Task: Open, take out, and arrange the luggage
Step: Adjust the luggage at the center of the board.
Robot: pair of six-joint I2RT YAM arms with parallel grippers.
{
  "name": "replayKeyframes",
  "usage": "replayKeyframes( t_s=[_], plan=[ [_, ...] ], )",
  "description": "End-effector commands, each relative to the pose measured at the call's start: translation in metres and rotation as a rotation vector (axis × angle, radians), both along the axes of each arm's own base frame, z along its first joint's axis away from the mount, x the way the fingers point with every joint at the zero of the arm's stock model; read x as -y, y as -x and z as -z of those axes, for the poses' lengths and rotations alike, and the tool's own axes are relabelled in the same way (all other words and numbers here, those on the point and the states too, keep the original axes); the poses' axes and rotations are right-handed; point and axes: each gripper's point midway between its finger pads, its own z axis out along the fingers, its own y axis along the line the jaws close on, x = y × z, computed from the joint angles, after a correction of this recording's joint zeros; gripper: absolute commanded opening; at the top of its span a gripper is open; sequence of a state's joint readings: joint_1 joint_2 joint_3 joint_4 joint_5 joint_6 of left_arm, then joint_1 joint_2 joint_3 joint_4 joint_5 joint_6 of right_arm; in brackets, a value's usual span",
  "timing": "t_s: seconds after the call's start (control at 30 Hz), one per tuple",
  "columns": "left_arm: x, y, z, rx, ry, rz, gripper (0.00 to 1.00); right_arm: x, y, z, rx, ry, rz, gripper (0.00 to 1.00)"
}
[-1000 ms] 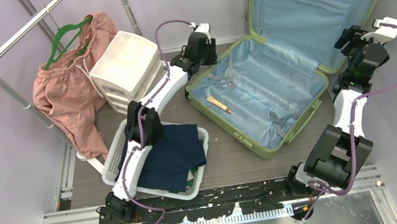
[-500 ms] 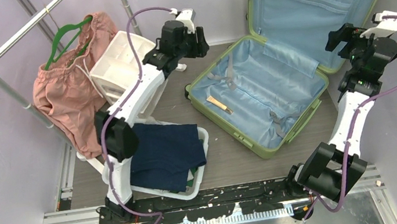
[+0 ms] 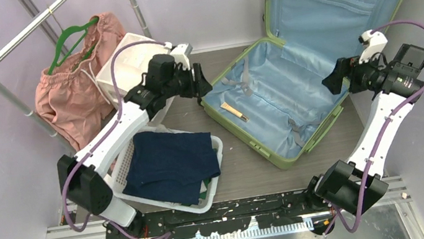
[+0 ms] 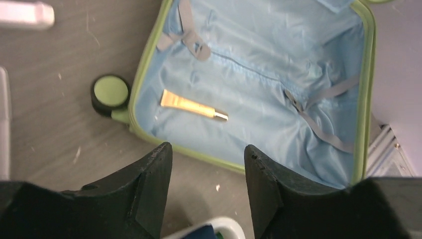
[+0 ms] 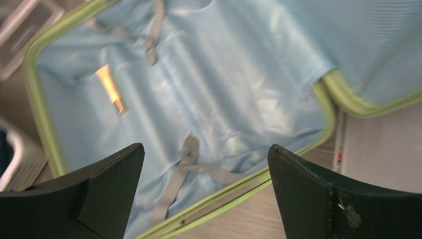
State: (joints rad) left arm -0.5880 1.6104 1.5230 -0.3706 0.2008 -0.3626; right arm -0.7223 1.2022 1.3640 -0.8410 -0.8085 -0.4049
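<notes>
- You have the luggage (image 3: 280,85) lying open in the upper right of the top view. Its base shell is flat on the table (image 3: 247,164) and its lid is propped upright against the back wall.
- Both arms have just let go of the shell and repositioned. The left hand (image 3: 202,86) has pulled back from the far left corner of the rim and now hangs above the table, just left of the case.
- Its fingers stand partly apart with nothing between them (the left wrist view shows only lining and floor through the gap).
- The right hand (image 3: 331,83) has swung in from the hinge side to hover over the right part of the base. Its fingers have spread to full width, and it too is empty.
- This suggests the opening step is done and you are lining up to unpack.
- One small gold tube (image 4: 193,106) lies on the blue lining near the left rim, between the loose straps. It looks like the only item left inside.
- The left hand is nearer to it.
</notes>
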Motion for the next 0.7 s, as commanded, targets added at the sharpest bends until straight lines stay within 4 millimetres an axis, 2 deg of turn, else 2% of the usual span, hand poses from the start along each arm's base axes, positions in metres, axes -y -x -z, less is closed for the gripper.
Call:
replayKeyframes(
  t_s=[0.0,0.13,0.17,0.23,0.3,0.47,0.67],
  plan=[
    [-0.006,0.023,-0.026,-0.015,0.151,-0.028,0.55,-0.063,0.041,0.003,-0.005,0.006,-0.353,1.0],
    [-0.016,0.034,-0.01,-0.145,0.188,-0.134,0.53,-0.096,0.039,0.023,-0.048,0.019,-0.548,1.0],
    [-0.017,0.036,-0.003,-0.189,0.197,-0.168,0.53,-0.112,0.038,0.032,-0.081,0.043,-0.631,1.0],
    [-0.015,0.041,0.01,-0.281,0.219,-0.232,0.53,-0.126,0.035,0.05,-0.127,0.106,-0.732,1.0],
    [-0.008,0.047,0.022,-0.362,0.239,-0.275,0.53,-0.137,0.031,0.059,-0.134,0.13,-0.805,1.0],
    [0.023,0.063,0.048,-0.482,0.259,-0.386,0.57,-0.152,0.021,0.073,-0.136,0.134,-0.918,1.0],
    [0.032,0.065,0.071,-0.526,0.211,-0.544,0.68,-0.153,0.009,0.076,-0.142,0.12,-0.927,1.0]
  ],
)
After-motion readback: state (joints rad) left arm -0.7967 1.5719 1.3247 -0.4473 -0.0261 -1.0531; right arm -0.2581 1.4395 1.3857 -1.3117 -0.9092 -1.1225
